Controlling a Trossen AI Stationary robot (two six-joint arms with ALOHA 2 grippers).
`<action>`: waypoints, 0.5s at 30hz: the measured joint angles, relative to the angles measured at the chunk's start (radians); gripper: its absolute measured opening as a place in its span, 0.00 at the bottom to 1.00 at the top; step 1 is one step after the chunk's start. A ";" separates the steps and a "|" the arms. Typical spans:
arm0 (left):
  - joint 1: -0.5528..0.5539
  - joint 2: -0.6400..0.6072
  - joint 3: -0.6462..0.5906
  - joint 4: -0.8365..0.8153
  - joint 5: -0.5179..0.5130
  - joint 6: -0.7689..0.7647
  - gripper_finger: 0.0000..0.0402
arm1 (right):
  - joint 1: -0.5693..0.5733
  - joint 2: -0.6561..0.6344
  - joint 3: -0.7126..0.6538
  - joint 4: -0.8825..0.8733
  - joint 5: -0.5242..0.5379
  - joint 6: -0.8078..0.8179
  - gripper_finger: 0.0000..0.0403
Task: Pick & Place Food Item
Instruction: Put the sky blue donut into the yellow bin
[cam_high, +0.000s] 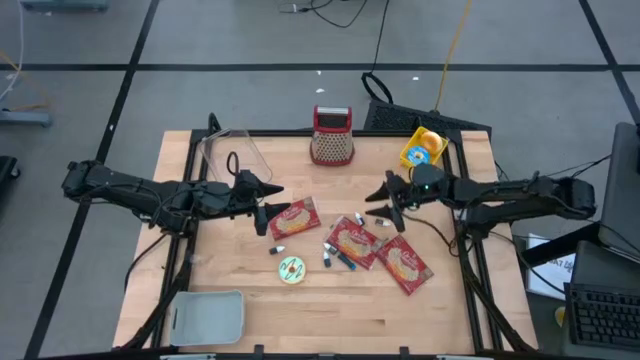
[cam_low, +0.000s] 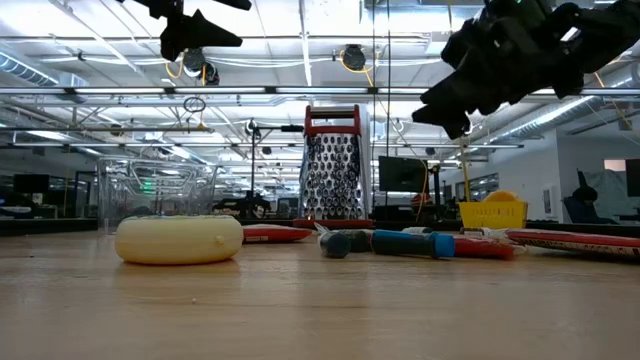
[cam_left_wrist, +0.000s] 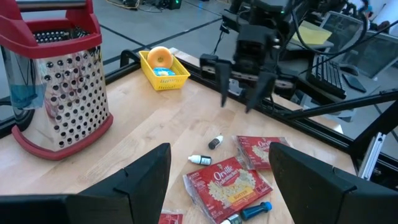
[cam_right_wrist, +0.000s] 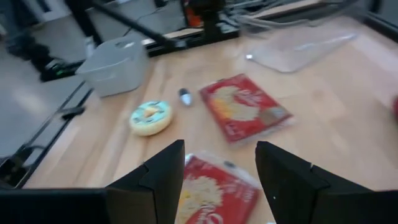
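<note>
1. The wooden tabletop (cam_high: 250, 320) carries everything, with both dark arms reaching in from its two sides.
2. A metal grater (cam_high: 332, 136) with a red top stands upright at the far edge, a clear plastic container (cam_high: 232, 155) to its left.
3. A grey tub (cam_high: 208, 316) sits at the near left corner, and a small yellow basket (cam_high: 421, 149) holding an orange-brown bun and a blue-iced doughnut sits at the far right.
4. Three red popcorn packets lie flat mid-table: one (cam_high: 294, 218) just beside the left pincer, one (cam_high: 352, 241) in the centre, one (cam_high: 404, 265) nearer the right.
5. The left pincer (cam_high: 268, 207) hovers above the tabletop with its fingers spread, grasping nothing.
6. The right pincer (cam_high: 383, 203) hangs above the tabletop near the centre packet, fingers apart, empty.
7. A round yellow-rimmed doughnut (cam_high: 291, 269) lies in front of the packets.
8. A blue marker (cam_high: 344, 262) and small bottles lie between the packets.
</note>
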 joint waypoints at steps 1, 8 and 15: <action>0.000 0.000 0.000 0.000 0.000 0.000 0.69 | 0.011 -0.009 0.000 -0.006 0.000 -0.001 0.46; 0.000 0.000 0.000 0.000 0.000 0.000 0.69 | 0.036 -0.170 0.000 -0.127 -0.049 0.005 0.44; 0.000 0.000 0.000 0.000 0.000 0.001 0.69 | 0.037 -0.384 0.000 -0.284 -0.130 0.022 0.43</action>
